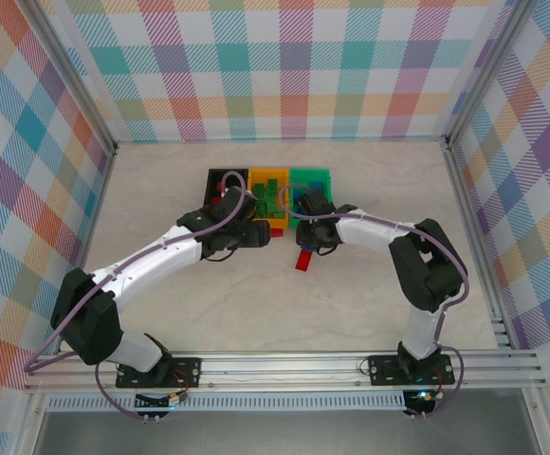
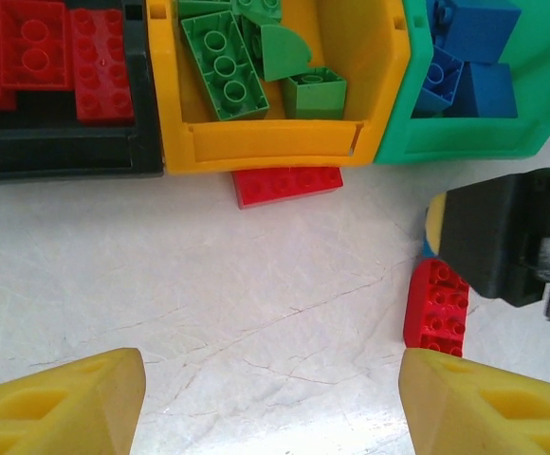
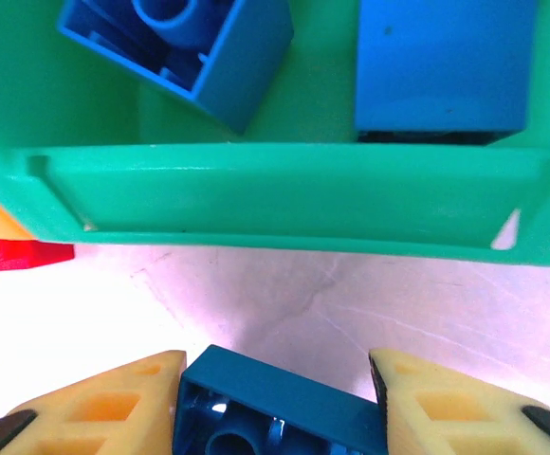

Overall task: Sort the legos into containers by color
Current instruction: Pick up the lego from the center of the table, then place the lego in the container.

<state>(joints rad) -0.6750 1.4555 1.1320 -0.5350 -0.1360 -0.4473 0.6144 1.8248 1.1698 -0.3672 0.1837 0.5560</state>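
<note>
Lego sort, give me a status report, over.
Left gripper open, empty. Right gripper holds blue brick before green bin. Two red bricks loose on table.

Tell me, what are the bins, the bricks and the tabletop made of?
Bins: moulded plastic, smooth, faint sheen, rounded rims. Bricks: hard glossy plastic, crisp moulded studs. Tabletop: pale with fine grey veins, like marble; possibly printed laminate, can't tell.

Red bricks (image 2: 33, 43), black bin (image 2: 57, 156), green bricks (image 2: 223, 66), yellow bin (image 2: 275, 147), blue bricks (image 2: 479, 28), green bin (image 2: 465, 142) (plaid walls (image 1: 256, 66)).
</note>
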